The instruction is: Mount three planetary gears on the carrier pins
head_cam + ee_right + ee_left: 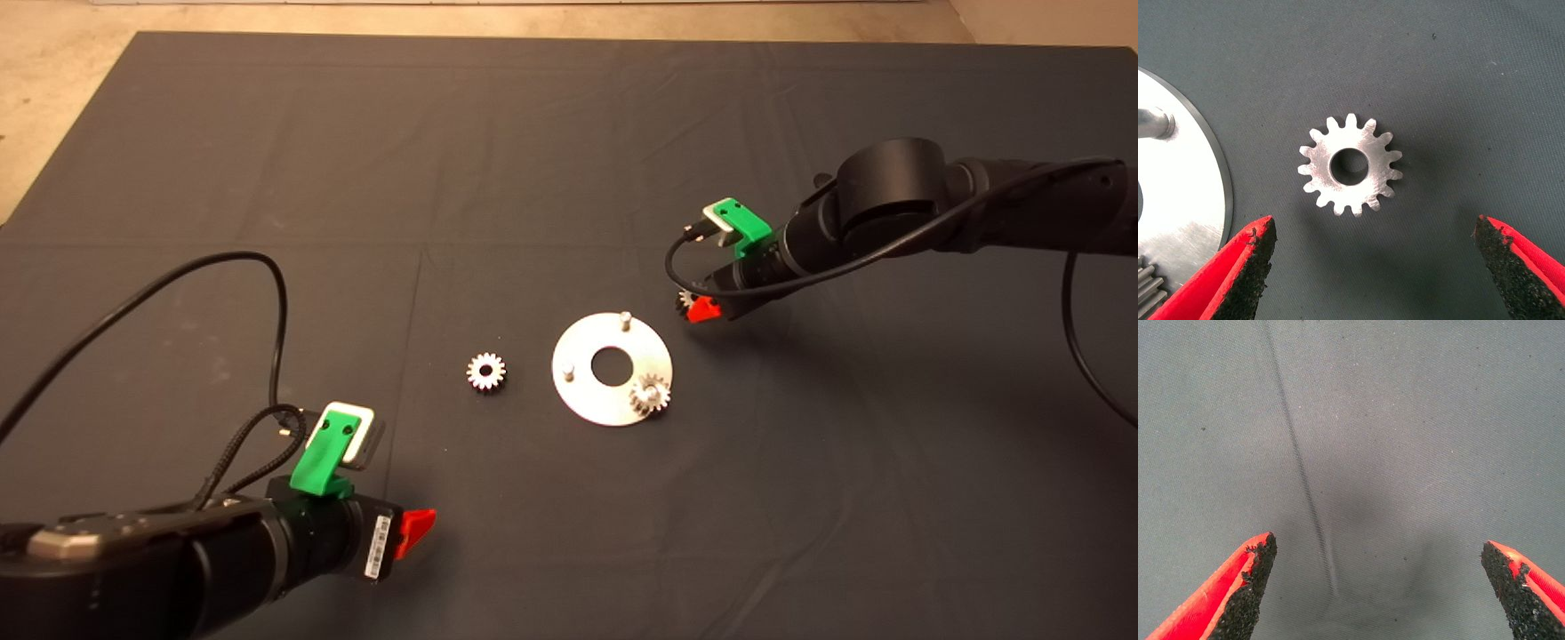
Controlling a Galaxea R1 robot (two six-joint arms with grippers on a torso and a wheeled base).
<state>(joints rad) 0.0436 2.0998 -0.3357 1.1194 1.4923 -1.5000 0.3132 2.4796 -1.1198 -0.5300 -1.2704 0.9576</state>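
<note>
On the dark mat (pixel 569 133), right gripper (pixel 1371 267) fingers spread wide over a flat gear (pixel 1350 165), bore upward.

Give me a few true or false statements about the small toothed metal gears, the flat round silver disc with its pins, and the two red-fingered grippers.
1. One small toothed metal gear sits on a pin of the flat round silver disc. True.
2. The right gripper grips a gear. False: its fingers are open above a gear lying on the dark mat.
3. All three pins are filled. False: two pins are bare.
4. The left gripper is open over bare mat. True.
</note>
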